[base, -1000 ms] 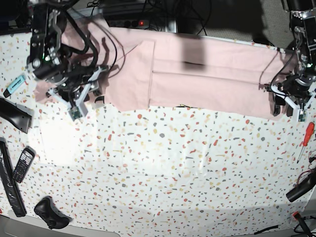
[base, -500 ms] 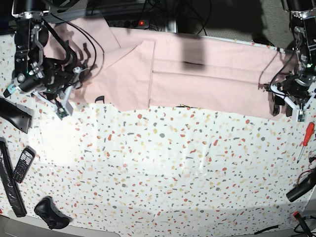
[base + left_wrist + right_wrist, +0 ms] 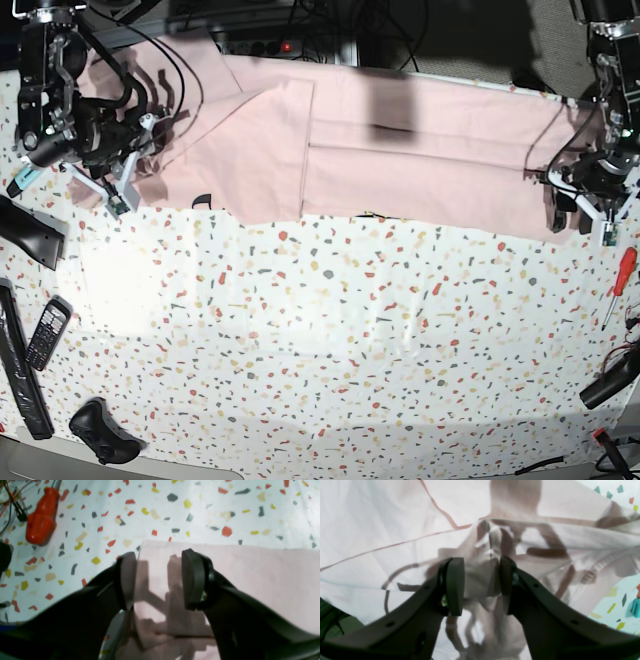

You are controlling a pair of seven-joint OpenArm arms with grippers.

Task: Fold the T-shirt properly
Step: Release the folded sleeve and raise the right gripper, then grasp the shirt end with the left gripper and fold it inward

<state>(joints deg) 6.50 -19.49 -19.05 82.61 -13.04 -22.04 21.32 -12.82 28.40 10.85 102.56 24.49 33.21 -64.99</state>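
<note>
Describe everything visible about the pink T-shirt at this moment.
The pale pink cotton T-shirt lies spread wide along the far edge of the speckled terrazzo-pattern table, partly folded, with one flap overlapping the body at a straight vertical edge. The right end effector stands part open above a bunched fold at one end; the left end effector stands open over the flat opposite corner. A small dark mark shows at the near hem.

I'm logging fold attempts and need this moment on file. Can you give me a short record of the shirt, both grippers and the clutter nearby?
garment: pale pink T-shirt, spread along the table's far edge, partly folded
left gripper: open, jaws straddling the shirt's corner
right gripper: part open, empty, above a bunch of shirt fabric
surface: speckled table
nearby: red screwdriver, phone
</note>
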